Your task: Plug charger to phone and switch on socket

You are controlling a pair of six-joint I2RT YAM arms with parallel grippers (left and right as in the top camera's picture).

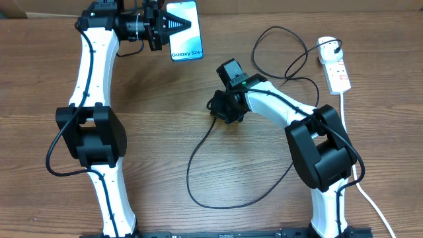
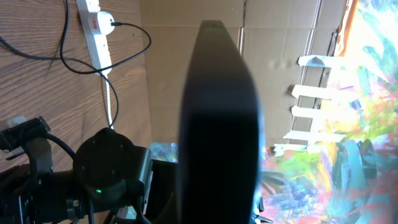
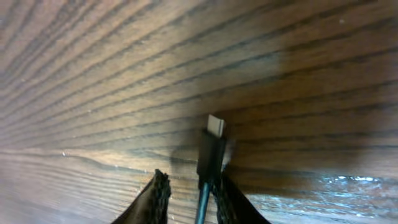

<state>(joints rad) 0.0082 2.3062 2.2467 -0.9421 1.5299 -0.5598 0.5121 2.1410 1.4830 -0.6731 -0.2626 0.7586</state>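
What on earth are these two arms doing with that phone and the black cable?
They are working on plugging a phone into its charger. The left gripper is shut on the phone at the far side of the table. The right gripper sits low, fingers slightly apart either side of the connector tip, which lies on the table, not yet in the phone. The charger's other end is plugged into the white power strip.
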